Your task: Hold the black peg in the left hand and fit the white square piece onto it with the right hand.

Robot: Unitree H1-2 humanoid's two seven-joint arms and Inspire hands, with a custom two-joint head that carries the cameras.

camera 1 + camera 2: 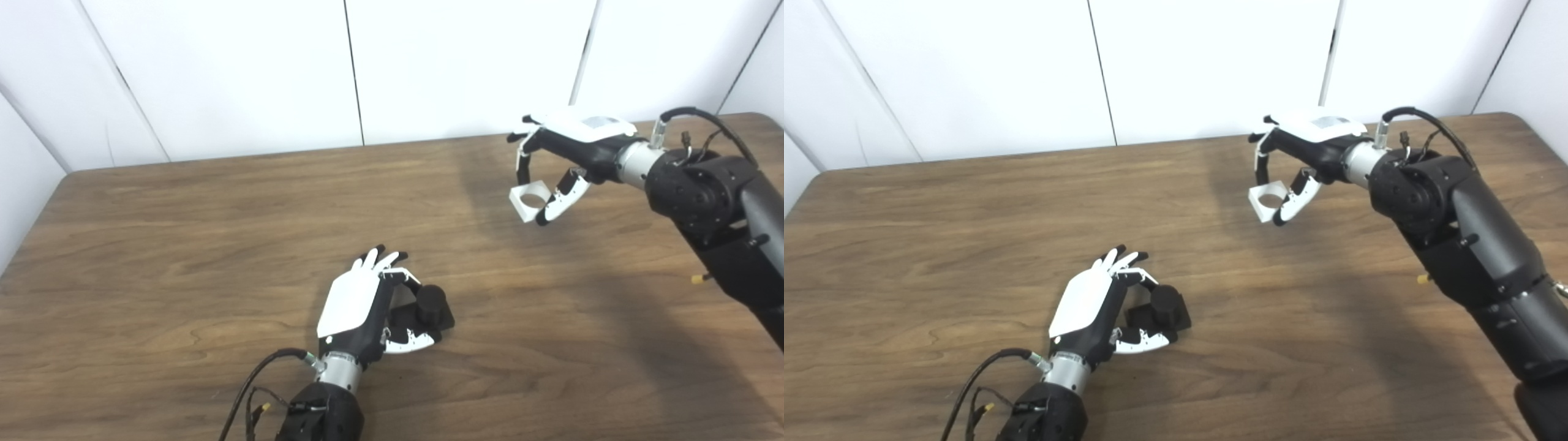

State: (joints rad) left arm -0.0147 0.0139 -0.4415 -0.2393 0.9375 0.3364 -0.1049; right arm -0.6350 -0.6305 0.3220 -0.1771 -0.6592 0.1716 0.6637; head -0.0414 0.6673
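Near the front edge of the brown wooden table, the left hand curls loosely around the black round peg on its square base, which rests on the tabletop. Farther back, well apart, the right hand pinches the white square piece with a round hole above the table; both views show its hole unobstructed.

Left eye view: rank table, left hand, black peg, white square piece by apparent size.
1. table
2. left hand
3. black peg on its base
4. white square piece
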